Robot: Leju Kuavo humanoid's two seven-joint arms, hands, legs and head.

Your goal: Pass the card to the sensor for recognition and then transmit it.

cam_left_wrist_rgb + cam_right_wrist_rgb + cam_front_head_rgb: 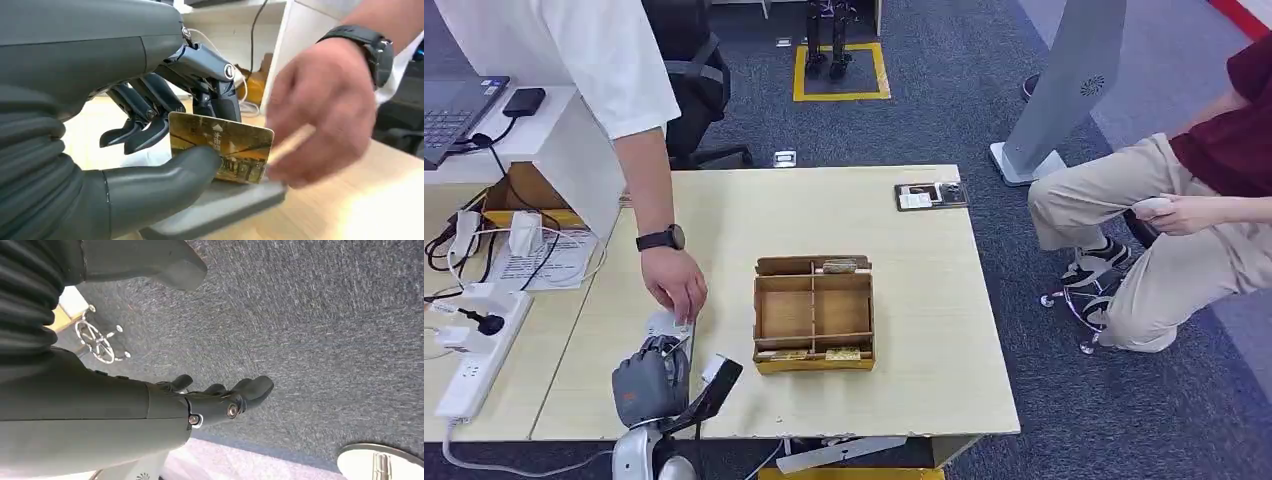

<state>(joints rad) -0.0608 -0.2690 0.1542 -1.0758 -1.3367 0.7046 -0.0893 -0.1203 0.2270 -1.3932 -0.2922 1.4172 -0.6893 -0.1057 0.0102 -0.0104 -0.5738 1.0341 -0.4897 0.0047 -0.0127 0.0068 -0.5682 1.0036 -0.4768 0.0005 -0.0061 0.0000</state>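
Left wrist view: left hand [165,145] pinches a gold card [225,145] between thumb and fingers, over a grey sensor pad [225,205]; print on the card is too blurred to read. A person's hand [320,110], wearing a black watch [372,50], touches the card's far edge. Right hand [220,402] hangs over carpet, fingers apart, holding nothing. Farther along the table [924,300] stands a compartmented wooden box [814,313].

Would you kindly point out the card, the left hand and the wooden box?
card [235,147], left wrist view, its printed face.
left hand [652,380], head view, its back.
wooden box [814,364], head view, its near wall.
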